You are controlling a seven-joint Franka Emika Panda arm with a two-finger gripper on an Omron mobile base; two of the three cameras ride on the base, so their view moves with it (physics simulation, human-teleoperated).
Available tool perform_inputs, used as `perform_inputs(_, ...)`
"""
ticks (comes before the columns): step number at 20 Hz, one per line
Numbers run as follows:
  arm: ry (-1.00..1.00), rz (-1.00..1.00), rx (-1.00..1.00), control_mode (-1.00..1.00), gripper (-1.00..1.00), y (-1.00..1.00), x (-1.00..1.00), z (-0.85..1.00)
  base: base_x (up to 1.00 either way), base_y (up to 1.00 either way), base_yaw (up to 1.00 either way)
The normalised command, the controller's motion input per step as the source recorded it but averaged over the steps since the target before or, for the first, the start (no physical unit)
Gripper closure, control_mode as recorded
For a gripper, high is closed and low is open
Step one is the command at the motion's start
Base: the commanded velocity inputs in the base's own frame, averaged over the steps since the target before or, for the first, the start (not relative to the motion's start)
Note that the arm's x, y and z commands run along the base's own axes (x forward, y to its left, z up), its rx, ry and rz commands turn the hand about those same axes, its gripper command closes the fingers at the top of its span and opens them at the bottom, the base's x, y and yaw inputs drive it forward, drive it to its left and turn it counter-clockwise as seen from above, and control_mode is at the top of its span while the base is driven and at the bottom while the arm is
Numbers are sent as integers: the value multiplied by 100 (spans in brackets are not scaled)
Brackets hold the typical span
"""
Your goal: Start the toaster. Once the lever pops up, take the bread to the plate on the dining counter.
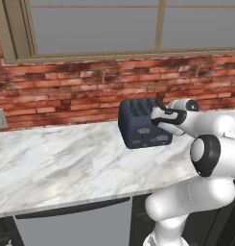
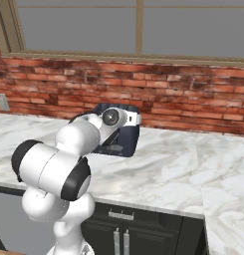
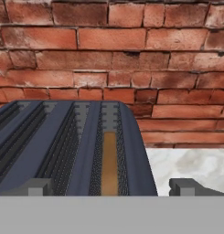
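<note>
Toaster (image 1: 140,124) on marbled counter (image 1: 56,163), against brick wall (image 1: 66,91). Bread (image 3: 109,162) sunk in toaster's rightmost slot. Gripper (image 3: 111,187) hovers at toaster's near end, fingers (image 3: 184,186) spread wide, grasping nothing. Window (image 2: 138,25) above toaster.

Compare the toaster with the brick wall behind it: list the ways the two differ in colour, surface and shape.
Colour: the toaster is dark navy-grey, while the brick wall is mottled red-brown.
Surface: the toaster's sides are smooth and its top is slotted; the brick wall is rough, crossed by dark mortar lines.
Shape: the toaster is a small rounded box on the marbled counter; the brick wall is a broad flat plane.
</note>
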Motion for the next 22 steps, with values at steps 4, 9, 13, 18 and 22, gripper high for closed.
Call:
perform_inputs(4,0,0,0,-100,-100,0,0,0,0,0,0)
perform_inputs(9,0,0,0,-100,-100,0,0,0,0,0,0)
perform_inputs(13,0,0,0,-100,-100,0,0,0,0,0,0)
perform_inputs(18,0,0,0,-100,-100,0,0,0,0,0,0)
perform_inputs(22,0,0,0,-100,-100,0,0,0,0,0,0)
